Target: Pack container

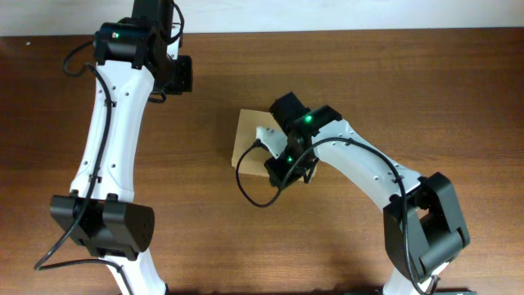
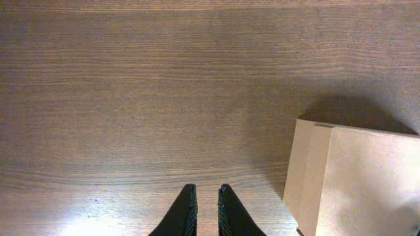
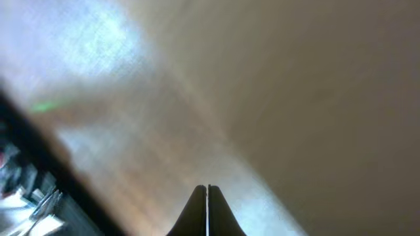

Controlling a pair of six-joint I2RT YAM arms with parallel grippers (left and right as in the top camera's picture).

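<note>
Container (image 1: 248,141) lying near middle of table (image 1: 393,74), lid lying flat. Right gripper (image 3: 207,191) hanging directly over container, fingers pressing together, clamping nothing; blurred tan surface filling right part of its view, contact impossible to tell. Left gripper (image 2: 204,191) hanging well apart from container, over bare wood, fingers standing almost together with thin gap, holding nothing; container edge showing at lower right of its view.

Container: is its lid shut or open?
Looks shut. The left wrist view shows the container with a flat tan surface lying across its whole top, and no interior visible.
</note>
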